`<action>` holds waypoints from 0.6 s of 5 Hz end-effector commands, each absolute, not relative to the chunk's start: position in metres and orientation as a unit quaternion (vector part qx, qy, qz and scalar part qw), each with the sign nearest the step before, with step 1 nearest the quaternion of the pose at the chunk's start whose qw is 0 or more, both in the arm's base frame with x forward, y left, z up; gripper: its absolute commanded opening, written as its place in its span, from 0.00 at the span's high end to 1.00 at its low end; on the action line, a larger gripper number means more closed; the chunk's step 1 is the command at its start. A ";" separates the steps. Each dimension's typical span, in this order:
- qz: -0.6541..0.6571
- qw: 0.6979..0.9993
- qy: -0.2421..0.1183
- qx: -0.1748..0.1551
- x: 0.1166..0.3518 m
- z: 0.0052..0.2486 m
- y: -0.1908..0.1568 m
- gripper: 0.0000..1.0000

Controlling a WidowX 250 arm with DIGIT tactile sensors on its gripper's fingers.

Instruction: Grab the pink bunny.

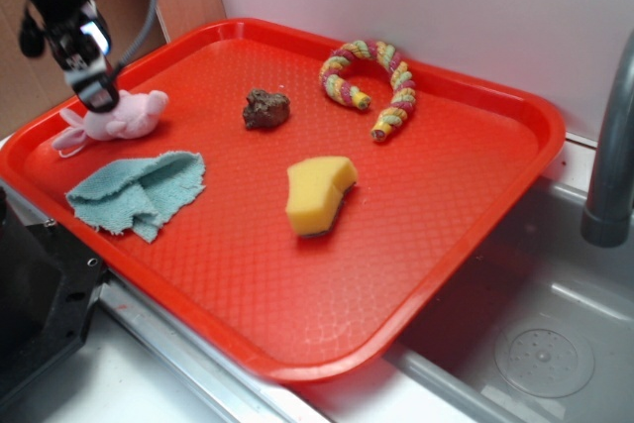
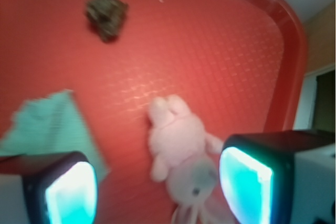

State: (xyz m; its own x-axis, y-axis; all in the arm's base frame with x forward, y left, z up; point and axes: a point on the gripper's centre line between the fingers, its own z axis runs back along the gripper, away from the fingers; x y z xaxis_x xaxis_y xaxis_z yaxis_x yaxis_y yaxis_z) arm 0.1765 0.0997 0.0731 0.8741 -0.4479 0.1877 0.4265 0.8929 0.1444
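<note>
The pink bunny (image 1: 119, 118) is a small pale pink plush lying on its side at the far left of the red tray (image 1: 436, 185). My gripper (image 1: 97, 94) hangs just above the bunny's near end, its fingers pointing down. In the wrist view the bunny (image 2: 178, 145) lies between the two cyan-padded fingers (image 2: 71, 195), nearer the right one, with its head and ears toward the bottom edge. The gripper (image 2: 157, 195) is open and holds nothing. I cannot tell whether a finger touches the bunny.
A teal cloth (image 1: 139, 190) lies crumpled just in front of the bunny. A brown lump (image 1: 265, 109), a yellow sponge (image 1: 319, 193) and a pink-yellow twisted rope toy (image 1: 374, 81) lie further right. A sink basin (image 1: 545, 344) and faucet (image 1: 612, 146) are at right.
</note>
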 end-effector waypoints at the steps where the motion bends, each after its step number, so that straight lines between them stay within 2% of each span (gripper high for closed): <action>1: -0.220 0.966 -0.079 0.107 0.180 0.039 0.117 0.00; 2: -0.212 0.968 -0.069 0.115 0.181 0.033 0.120 0.00; 3: -0.193 0.974 -0.057 0.103 0.186 0.032 0.122 1.00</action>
